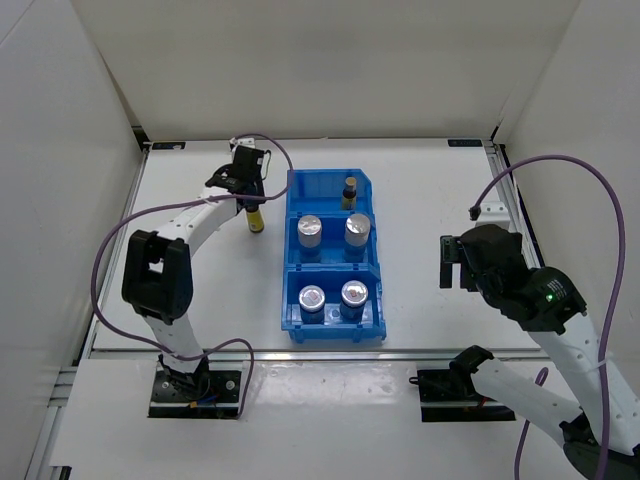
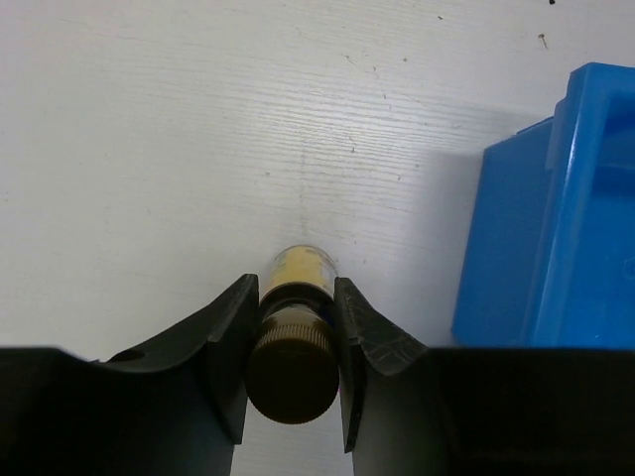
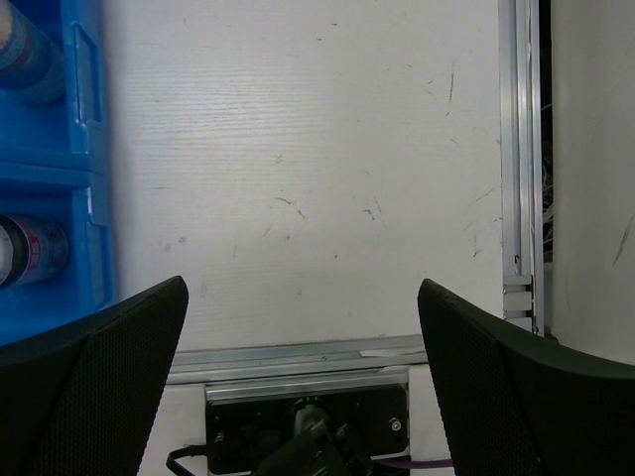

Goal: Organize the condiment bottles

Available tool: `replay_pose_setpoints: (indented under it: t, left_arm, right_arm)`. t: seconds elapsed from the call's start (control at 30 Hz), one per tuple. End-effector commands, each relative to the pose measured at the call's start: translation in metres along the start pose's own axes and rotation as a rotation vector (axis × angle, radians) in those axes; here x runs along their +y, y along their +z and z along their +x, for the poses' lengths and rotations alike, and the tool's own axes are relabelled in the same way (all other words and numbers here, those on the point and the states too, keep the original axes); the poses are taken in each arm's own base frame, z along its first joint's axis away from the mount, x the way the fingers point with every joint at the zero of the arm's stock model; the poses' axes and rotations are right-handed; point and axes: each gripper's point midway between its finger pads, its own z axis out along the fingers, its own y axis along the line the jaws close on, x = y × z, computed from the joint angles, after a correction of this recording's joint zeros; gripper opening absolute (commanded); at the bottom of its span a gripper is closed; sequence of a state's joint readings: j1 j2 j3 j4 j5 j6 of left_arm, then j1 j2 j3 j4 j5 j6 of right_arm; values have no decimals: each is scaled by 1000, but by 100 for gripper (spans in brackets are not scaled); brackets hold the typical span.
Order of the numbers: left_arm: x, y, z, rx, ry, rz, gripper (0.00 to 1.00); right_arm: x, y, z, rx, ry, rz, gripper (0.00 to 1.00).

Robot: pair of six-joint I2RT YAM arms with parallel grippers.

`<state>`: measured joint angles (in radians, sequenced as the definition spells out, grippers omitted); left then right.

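The left arm [image 1: 185, 228] stretches to the far left of the tabletop [image 1: 430, 180], its left pincer [image 2: 295, 302] pointing down and pinching a brown bottle [image 2: 291, 372] just below the gold cap. The bottle stands upright just left of the far compartment of the blue bin [image 1: 335, 330]. The right arm [image 1: 545, 300] sits right of the bin, its right pincer [image 3: 301, 297] spread wide above the tabletop. A second brown bottle [image 1: 350, 190] is in the far compartment, two silver-lidded jars [image 1: 310, 232] in the middle, two in the near one. Labels are yellow on the bottles, white and blue on the jars; no writing is legible. The white tabletop is scuffed, with a metal rail [image 3: 516, 149] at its edge and plain white walls [image 1: 320, 60] around.
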<state>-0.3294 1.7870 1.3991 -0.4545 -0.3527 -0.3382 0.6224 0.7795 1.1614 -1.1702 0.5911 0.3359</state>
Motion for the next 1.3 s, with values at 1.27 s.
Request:
replay_pose_setpoints:
  t: [1.27]
  left_arm:
    - [-174, -87, -86, -370, 109, 185, 11]
  right_arm:
    - [11, 1, -6, -37, 7, -55, 100]
